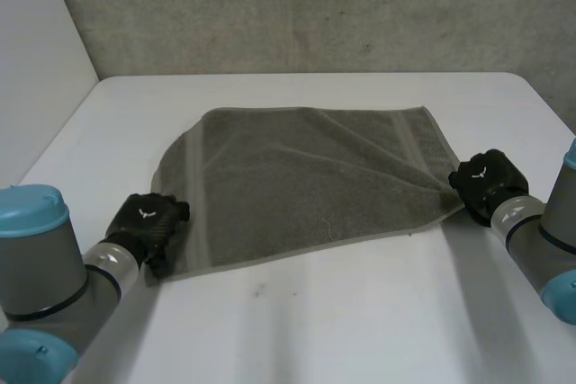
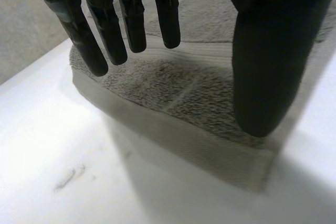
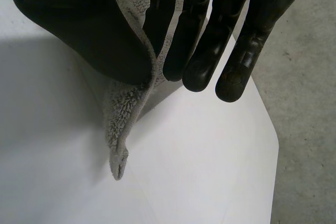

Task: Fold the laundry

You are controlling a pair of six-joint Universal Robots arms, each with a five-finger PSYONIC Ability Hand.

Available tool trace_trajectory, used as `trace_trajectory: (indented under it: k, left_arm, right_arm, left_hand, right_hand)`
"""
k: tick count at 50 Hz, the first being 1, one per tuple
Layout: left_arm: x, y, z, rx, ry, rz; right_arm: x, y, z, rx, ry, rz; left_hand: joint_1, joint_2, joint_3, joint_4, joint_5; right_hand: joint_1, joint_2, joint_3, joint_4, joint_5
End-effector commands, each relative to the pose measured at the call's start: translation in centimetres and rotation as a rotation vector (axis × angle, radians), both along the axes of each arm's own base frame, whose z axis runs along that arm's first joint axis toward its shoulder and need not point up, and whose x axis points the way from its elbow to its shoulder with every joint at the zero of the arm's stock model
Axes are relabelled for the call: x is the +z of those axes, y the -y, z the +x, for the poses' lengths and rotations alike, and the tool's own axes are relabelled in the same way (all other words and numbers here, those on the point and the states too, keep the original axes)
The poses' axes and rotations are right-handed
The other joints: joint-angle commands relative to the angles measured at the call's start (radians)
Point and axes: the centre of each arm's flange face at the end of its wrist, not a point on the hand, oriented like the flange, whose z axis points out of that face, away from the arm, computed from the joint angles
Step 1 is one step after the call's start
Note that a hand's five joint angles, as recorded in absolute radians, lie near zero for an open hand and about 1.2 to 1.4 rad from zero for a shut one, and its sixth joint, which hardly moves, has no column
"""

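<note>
Left hand (image 1: pixel 148 222): fingers straight, spread over towel's (image 1: pixel 306 177) near corner, thumb apart, nothing clamped. Right hand (image 1: pixel 486 182): other near corner pinched between thumb and fingers, tip dangling below. Towel mostly flat on table (image 1: pixel 360 312) between hands. Judged: no fold made yet; left grasp and fold-over remain.

Grey-green towel (image 1: pixel 310 182), spread mostly flat in the middle of the white surface (image 1: pixel 342 321), left end unfolded, right corner lifted

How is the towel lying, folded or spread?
Spread: the towel lies in one layer on the table, both end bands showing; right hand pinches one corner.
</note>
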Motion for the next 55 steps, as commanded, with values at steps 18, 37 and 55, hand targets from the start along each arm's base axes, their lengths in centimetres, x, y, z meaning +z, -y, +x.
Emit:
trace_trajectory:
  k: [18,37,55]
  left_arm:
    - [-0.8,-0.2,-0.4,-0.009,0.004,-0.003]
    - [-1.4,0.9,-0.7,-0.012,0.000,-0.021]
    - [-0.9,2.9,-1.3,-0.009,-0.024,-0.096]
  right_arm:
    - [-0.4,0.0,0.0,0.002,-0.003,0.011]
    - [-0.6,-0.1,0.0,0.009,-0.023,0.013]
    - [-0.8,-0.3,0.0,0.009,-0.025,0.019]
  left_hand:
    - [0.031,0.035,0.036,0.037,0.038]
    - [0.037,0.041,0.042,0.042,0.044]
    - [0.198,0.202,0.203,0.204,0.205]
  right_hand:
    - [0.428,0.215,0.209,0.202,0.236]
    - [0.428,0.215,0.209,0.202,0.236]
    - [0.428,0.215,0.209,0.202,0.236]
